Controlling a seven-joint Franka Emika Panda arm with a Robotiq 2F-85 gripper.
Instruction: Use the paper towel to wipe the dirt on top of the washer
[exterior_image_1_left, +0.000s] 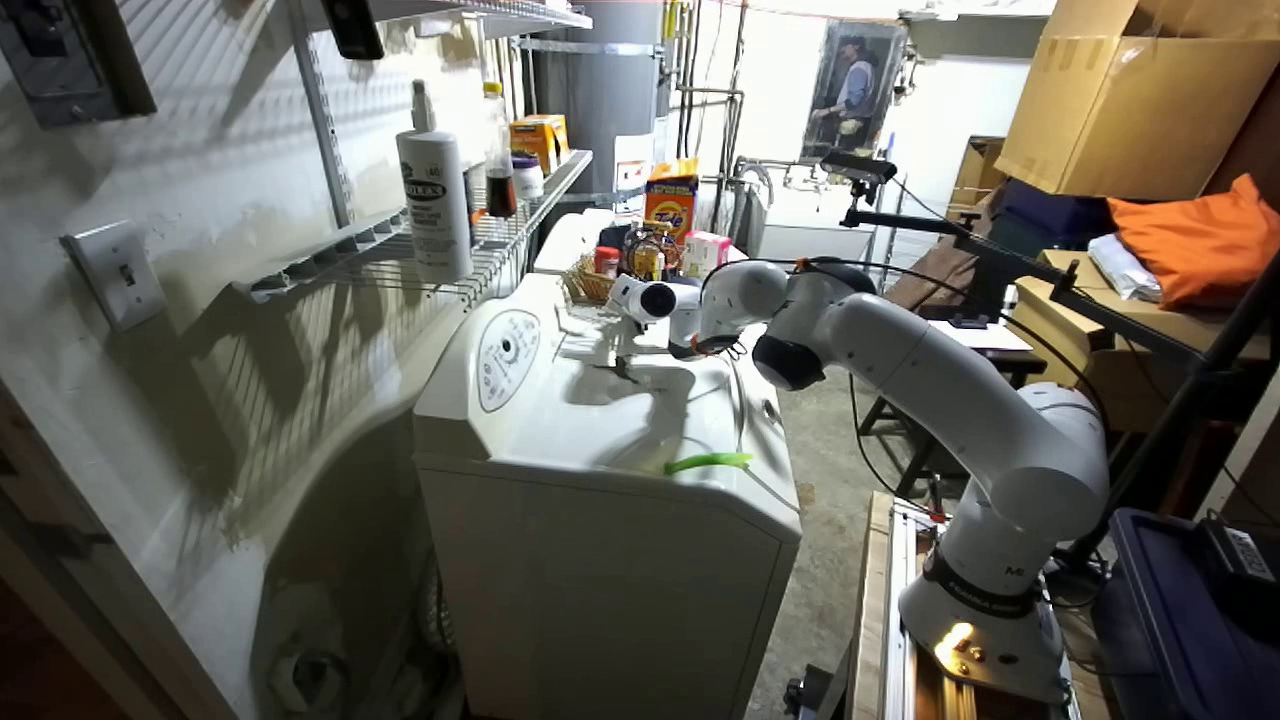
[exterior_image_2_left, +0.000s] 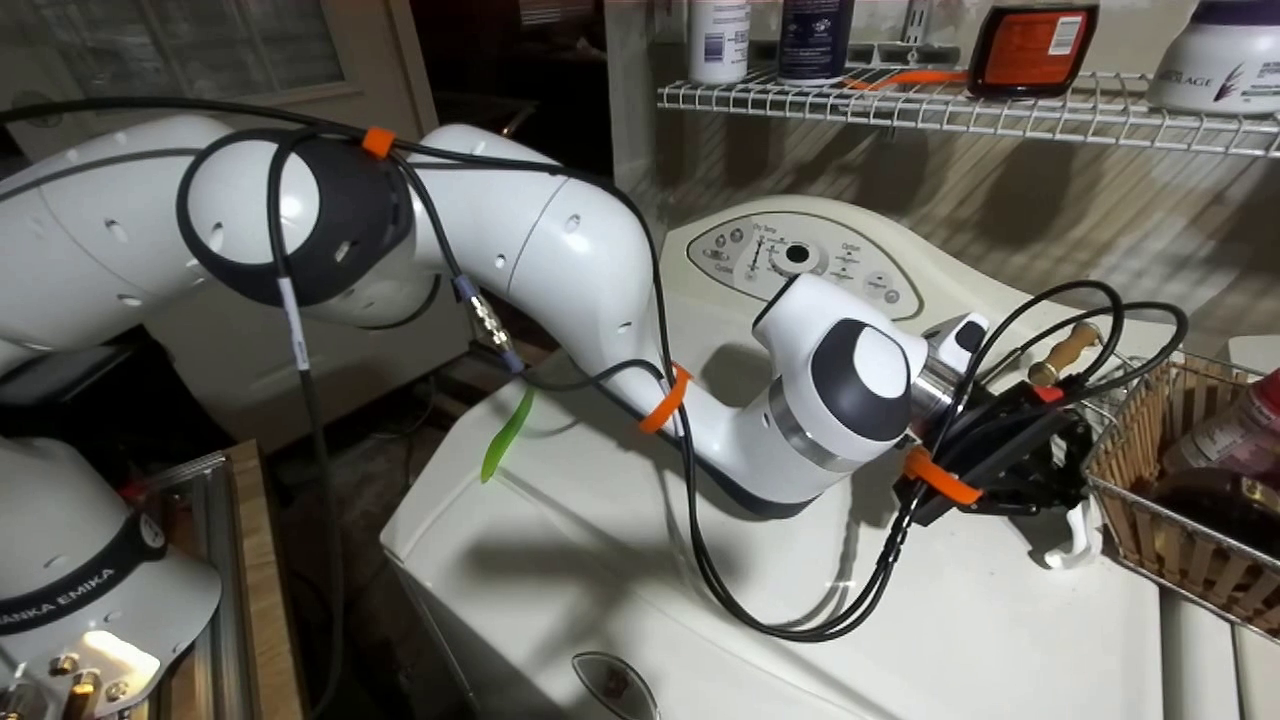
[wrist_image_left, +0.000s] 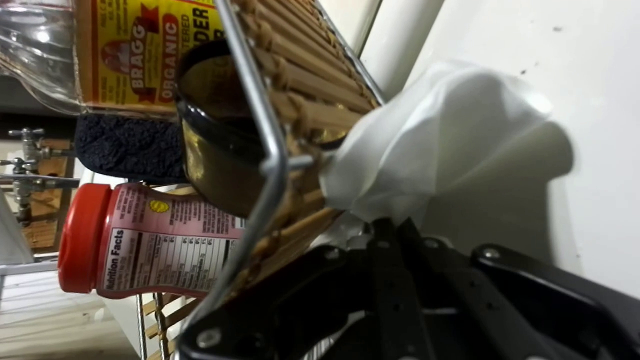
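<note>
The white dryer (exterior_image_1_left: 600, 570) spreads beneath me, and in the wrist view a wire-rimmed slatted basket (wrist_image_left: 315, 82) stands at ten o'clock from my pincer (wrist_image_left: 396, 225). I clench a crumpled paper towel (wrist_image_left: 445, 140) in it, flaring toward one o'clock just beside the basket. Farther out, between one and two o'clock, dark specks (wrist_image_left: 557, 29) dot the dryer's top.

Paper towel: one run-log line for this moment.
end effector: closed on paper towel | basket: beside towel, contact unclear | dark specks: on white machine top | wipe: incomplete
</note>
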